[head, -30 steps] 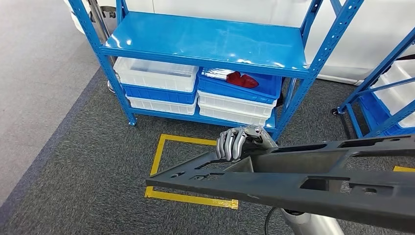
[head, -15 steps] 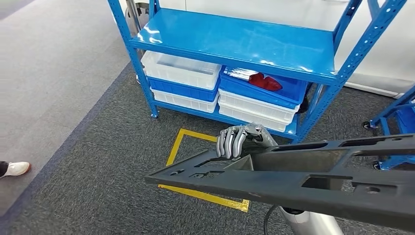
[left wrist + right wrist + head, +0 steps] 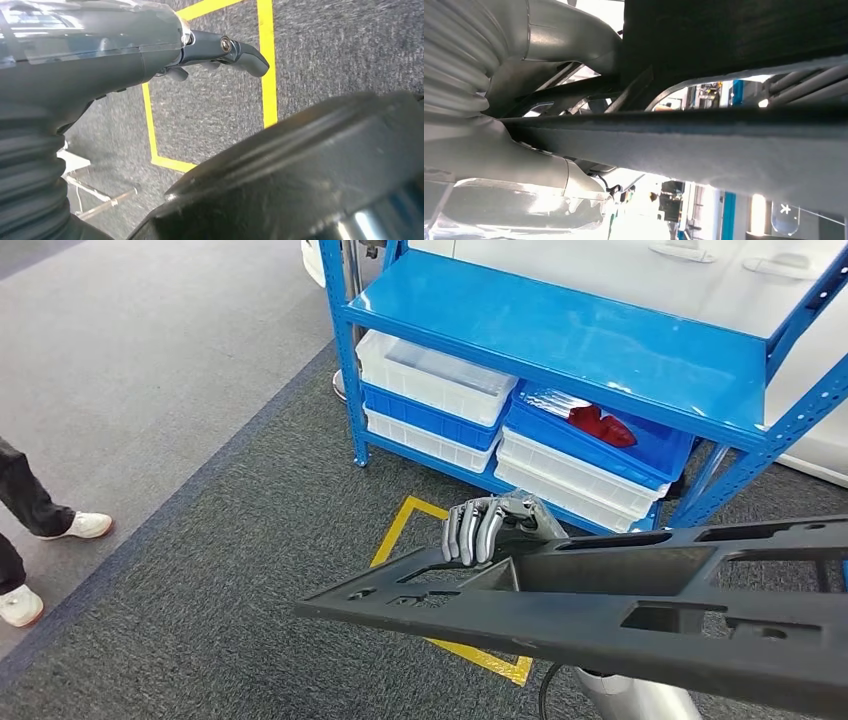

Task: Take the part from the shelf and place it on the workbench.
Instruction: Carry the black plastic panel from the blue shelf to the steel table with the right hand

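Grey carpet [image 3: 200, 570] spreads below, a blue shelf [image 3: 570, 335] at one o'clock. Across five o'clock, the long dark part [image 3: 640, 615] is off the shelf, right hand [image 3: 490, 528] curled over its far edge; left hand [image 3: 220, 50] holds nothing, fingers extended. Judged mid-carry: next, find the workbench.

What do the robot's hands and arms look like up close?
The right hand has shiny silver fingers with darker pads. The left hand has a glossy dark grey shell, a black ribbed cover at the wrist and a thick dark thumb. A thin black cable hangs below.
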`<action>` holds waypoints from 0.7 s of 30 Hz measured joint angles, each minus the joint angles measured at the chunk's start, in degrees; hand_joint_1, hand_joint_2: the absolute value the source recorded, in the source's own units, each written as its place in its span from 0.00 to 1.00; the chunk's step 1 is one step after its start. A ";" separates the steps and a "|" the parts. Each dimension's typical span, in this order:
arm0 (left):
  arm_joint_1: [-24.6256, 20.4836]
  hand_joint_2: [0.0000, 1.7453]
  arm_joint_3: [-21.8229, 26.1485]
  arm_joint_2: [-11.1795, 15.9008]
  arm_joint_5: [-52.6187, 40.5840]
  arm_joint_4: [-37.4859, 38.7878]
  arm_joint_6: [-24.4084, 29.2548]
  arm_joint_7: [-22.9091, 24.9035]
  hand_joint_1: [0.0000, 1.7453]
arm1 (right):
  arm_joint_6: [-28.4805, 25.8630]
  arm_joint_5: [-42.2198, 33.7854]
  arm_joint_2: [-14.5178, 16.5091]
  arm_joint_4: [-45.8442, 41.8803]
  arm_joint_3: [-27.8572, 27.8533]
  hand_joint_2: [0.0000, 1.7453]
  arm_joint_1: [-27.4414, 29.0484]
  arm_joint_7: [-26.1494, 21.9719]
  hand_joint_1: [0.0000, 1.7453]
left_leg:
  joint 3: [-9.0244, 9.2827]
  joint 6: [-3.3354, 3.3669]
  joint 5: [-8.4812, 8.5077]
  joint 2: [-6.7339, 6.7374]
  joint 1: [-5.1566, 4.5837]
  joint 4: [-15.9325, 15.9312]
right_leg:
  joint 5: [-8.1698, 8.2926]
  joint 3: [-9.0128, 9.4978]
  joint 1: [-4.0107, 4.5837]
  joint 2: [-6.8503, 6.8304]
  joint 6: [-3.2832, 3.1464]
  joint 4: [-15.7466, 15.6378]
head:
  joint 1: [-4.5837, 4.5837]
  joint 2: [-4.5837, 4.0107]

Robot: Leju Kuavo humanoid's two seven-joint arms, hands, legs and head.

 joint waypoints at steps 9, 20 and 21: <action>-0.54 1.00 0.00 0.02 -0.24 -0.01 -0.03 0.02 0.00 | -0.81 0.31 0.05 -0.01 0.04 1.00 0.11 -0.14 0.75 | -2.01 -2.48 0.59 -4.71 0.23 1.39 | 7.40 7.44 -0.57 2.97 -1.50 -15.78 | -0.01 0.00; 0.10 1.00 0.00 0.20 -0.81 -0.01 -0.32 0.43 0.00 | -1.82 0.80 0.17 -0.17 0.11 1.00 0.63 -0.49 0.75 | -0.77 -2.81 -1.91 5.60 -0.16 3.79 | 7.42 7.67 0.14 -5.02 -2.27 -16.15 | -0.01 0.00; 0.24 1.00 0.00 0.20 -0.85 -0.01 -0.34 0.47 0.00 | -1.87 0.83 0.17 -0.22 0.11 1.00 0.64 -0.51 0.75 | 0.04 -2.31 -1.64 6.56 -0.30 2.09 | 7.37 7.71 0.35 -5.45 -2.04 -16.14 | -0.01 0.00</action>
